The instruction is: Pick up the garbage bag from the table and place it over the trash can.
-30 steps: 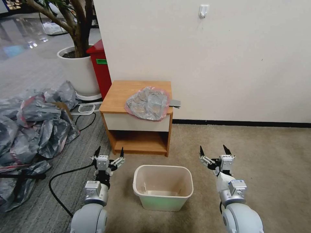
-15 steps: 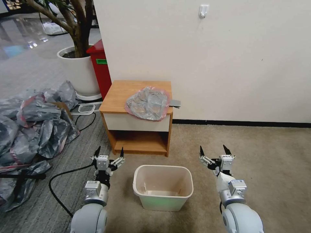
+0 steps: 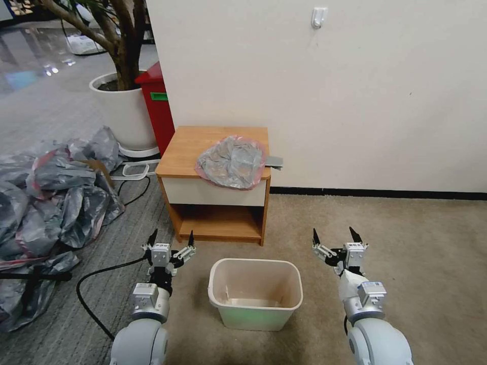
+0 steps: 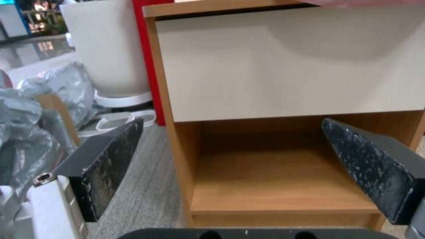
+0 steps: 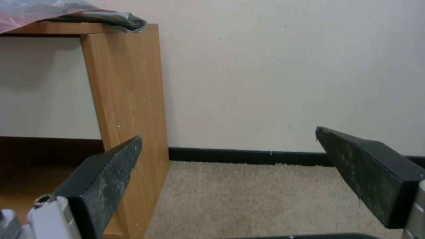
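Right now your left gripper hangs low over the floor, jaws spread wide and holding nothing, just near and left of the table's open shelf. Through its wrist camera you see both dark fingers framing the shelf and the white drawer front above it, touching neither. Your right gripper is at about the same height on the other side, also wide apart and empty, over the carpet to the right of the table; its wrist camera looks past the table's right side panel toward the wall.

Between the two arms, nearer to you, the bin stands upright on the carpet with nothing over its rim. Beyond it, the bag lies crumpled on the tabletop's right front part, its pink edge hanging slightly over the drawer front. Well to the left you have a heap of grey bags on the floor, and farther back a red bin beside a white plant pot.
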### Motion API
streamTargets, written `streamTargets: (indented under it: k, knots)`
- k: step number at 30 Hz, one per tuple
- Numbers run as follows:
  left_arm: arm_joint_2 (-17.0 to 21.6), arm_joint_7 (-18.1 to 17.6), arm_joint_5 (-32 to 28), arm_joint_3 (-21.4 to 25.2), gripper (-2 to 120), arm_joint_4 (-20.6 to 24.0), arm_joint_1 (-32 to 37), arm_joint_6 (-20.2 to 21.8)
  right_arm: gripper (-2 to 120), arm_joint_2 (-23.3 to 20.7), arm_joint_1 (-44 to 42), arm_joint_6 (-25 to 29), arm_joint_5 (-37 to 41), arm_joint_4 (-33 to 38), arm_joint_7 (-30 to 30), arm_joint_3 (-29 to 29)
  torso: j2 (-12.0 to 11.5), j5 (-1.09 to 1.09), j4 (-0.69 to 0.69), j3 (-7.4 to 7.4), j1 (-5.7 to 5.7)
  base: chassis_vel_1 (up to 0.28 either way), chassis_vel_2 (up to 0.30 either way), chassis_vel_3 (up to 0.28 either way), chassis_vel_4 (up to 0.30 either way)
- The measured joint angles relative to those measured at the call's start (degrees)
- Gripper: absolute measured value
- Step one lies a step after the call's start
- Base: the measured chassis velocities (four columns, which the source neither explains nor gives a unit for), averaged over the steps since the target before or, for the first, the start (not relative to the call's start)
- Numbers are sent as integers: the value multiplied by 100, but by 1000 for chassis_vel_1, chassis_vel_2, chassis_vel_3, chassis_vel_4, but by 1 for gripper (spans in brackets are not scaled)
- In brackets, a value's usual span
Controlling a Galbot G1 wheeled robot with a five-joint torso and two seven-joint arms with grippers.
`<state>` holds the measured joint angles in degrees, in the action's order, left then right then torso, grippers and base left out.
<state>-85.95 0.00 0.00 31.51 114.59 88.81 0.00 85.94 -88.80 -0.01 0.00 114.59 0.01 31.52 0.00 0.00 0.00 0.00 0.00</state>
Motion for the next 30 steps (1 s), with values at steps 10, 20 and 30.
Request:
streamTargets:
  k: [10, 20, 30]
  knots:
    - [0, 0, 0, 0, 100, 0, 0, 0, 100, 0, 0, 0, 0, 0, 0, 0, 0, 0, 0, 0, 0, 0, 0, 0, 0]
    - [440, -342, -549, 95, 100, 819, 318, 569, 100, 250, -156, -562, 508, 957, 231, 26, 0, -1, 0, 0, 0, 0, 0, 0, 0]
    - [1195, -975, -1497, 261, 100, 2219, 858, 1540, 100, 615, -435, -991, 931, 1699, 478, -213, 0, -1, 0, -1, 0, 0, 0, 0, 0]
